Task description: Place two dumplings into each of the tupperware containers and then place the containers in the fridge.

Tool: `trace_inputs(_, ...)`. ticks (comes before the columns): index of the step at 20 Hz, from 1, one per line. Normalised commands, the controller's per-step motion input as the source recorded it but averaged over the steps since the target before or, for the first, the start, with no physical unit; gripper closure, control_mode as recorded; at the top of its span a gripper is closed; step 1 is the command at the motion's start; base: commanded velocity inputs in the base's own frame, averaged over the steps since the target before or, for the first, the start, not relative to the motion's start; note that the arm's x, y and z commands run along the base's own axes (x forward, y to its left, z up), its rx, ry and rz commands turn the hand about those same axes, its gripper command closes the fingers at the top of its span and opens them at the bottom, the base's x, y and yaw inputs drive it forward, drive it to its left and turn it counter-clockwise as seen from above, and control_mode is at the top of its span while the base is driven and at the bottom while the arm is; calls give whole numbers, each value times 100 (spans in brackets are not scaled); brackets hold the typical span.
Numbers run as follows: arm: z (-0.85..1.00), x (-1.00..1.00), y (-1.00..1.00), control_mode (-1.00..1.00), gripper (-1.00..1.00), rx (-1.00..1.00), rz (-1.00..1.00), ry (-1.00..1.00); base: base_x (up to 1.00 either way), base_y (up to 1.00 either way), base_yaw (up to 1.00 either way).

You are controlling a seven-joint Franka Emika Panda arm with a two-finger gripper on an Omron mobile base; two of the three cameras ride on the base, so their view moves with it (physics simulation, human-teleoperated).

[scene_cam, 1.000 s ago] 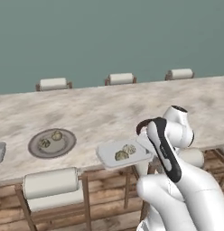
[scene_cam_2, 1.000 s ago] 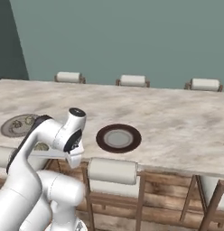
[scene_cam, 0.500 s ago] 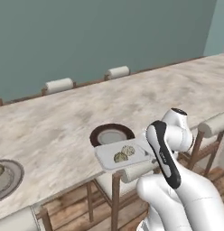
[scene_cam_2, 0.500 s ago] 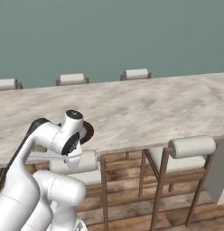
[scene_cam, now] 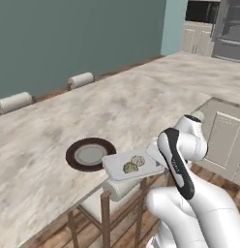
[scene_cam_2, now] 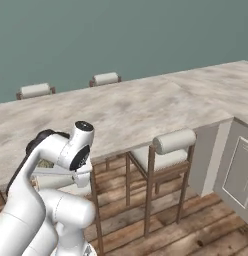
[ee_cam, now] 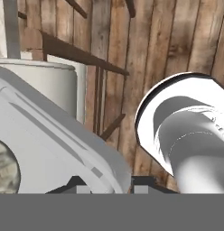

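Fingers (ee_cam: 107,182) closed on rim of tupperware container (scene_cam: 134,164), held level just off bench (scene_cam: 117,111) edge, above a stool (scene_cam: 117,186). Two dumplings (scene_cam: 134,164) inside. Brown-rimmed plate (scene_cam: 90,154) beside it on bench. Fridge (scene_cam: 229,29) far back.

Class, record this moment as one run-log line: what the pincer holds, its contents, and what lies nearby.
pincer: shut on tupperware container | contents: two dumplings | position: carried off counter edge | nearby: brown-rimmed plate on counter

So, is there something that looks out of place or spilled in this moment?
Nothing is spilled. The tupperware container sits level in the gripper, held out past the counter edge, above a stool. Two dumplings lie side by side inside it. The brown-rimmed plate lies flat on the counter.
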Motion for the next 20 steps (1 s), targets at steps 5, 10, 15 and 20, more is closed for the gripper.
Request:
trace_inputs(5,0,0,0,100,100,0,0,0,0,-34,-48)
trace_inputs(10,0,0,0,100,100,0,0,0,-30,-22,-42)
trace_inputs(15,0,0,0,100,100,0,0,0,-95,-3,-37)
trace_inputs(20,0,0,0,100,100,0,0,0,-100,0,-31)
